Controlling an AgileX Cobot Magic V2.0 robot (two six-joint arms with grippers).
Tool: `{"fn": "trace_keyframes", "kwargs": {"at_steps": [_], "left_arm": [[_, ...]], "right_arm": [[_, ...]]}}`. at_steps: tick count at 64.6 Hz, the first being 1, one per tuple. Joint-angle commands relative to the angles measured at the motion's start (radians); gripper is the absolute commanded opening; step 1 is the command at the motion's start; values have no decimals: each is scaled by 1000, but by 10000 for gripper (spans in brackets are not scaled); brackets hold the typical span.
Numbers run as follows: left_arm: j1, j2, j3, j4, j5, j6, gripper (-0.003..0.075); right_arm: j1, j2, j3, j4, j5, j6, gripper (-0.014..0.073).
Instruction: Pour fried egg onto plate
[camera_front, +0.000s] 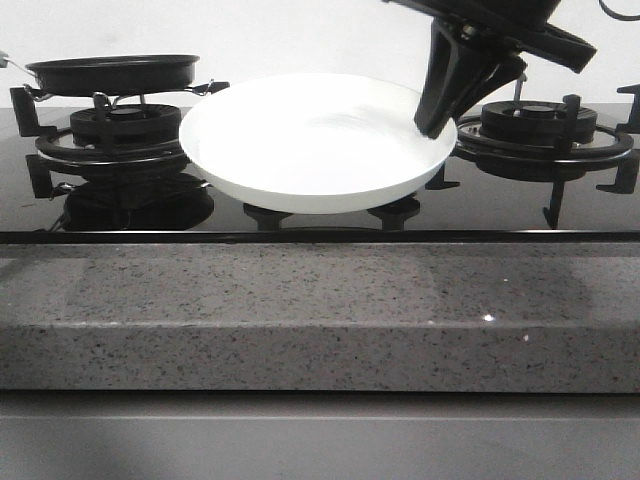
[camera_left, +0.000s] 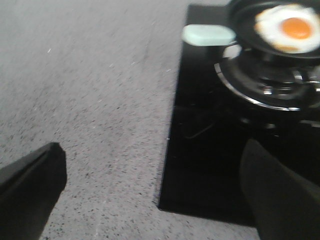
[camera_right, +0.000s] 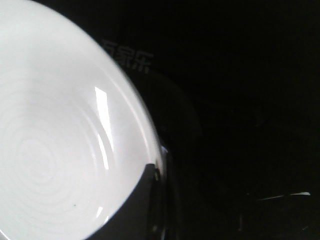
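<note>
Nearest, a speckled grey stone countertop (camera_front: 300, 320) across the whole front view, its thick front edge in shadow. Beyond it, a glossy black glass hob (camera_front: 300, 215), mirroring what stands on it.

Midway on the hob, between the two burners, the white plate (camera_front: 315, 140), wide and shallow, tilted a little and lifted clear of the glass, with two black control knobs (camera_front: 330, 213) showing beneath it. Clamped on its right rim, the right gripper (camera_front: 437, 120), dark fingers closed over the edge; in the right wrist view one finger (camera_right: 137, 210) lies over the rim of the plate (camera_right: 55, 150), whose inside shows faint concentric rings and nothing on it.

Left of the plate, a black burner grate (camera_front: 110, 140), and on it the round black frying pan (camera_front: 115, 72), seen side-on, its contents hidden from the front. From the left wrist view, inside the pan (camera_left: 245, 22), the fried egg (camera_left: 289, 27): white with browned edges and an orange yolk, lying flat, well apart from the plate. Pale mint-green handle (camera_left: 207, 35) sticking out of the pan over the edge of the hob.

Left gripper (camera_left: 150, 200) wide open, holding nothing, its two dark fingers (camera_left: 30, 187) spread over the countertop and the hob's corner, short of the pan.

Farthest right, a second burner grate (camera_front: 545, 135) behind the right arm.
</note>
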Motion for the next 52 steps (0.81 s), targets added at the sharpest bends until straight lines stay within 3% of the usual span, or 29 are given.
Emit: {"fn": "trace_keyframes", "kwargs": {"at_steps": [1,20,34,52], "left_arm": [[67,96,-99,-74,-40,25,691],[312,387,-282,-812,70,497,691],[366,574,-359,-1222,213,665,691],[366,763,-426,-1508,349,705,690]], "right_arm": [[-3,-38,-23,15,-38,-11,-68],[-3,-38,-23,15,-38,-11,-68],[-3,-38,-23,15,-38,-11,-68],[-3,-38,-23,15,-38,-11,-68]]}}
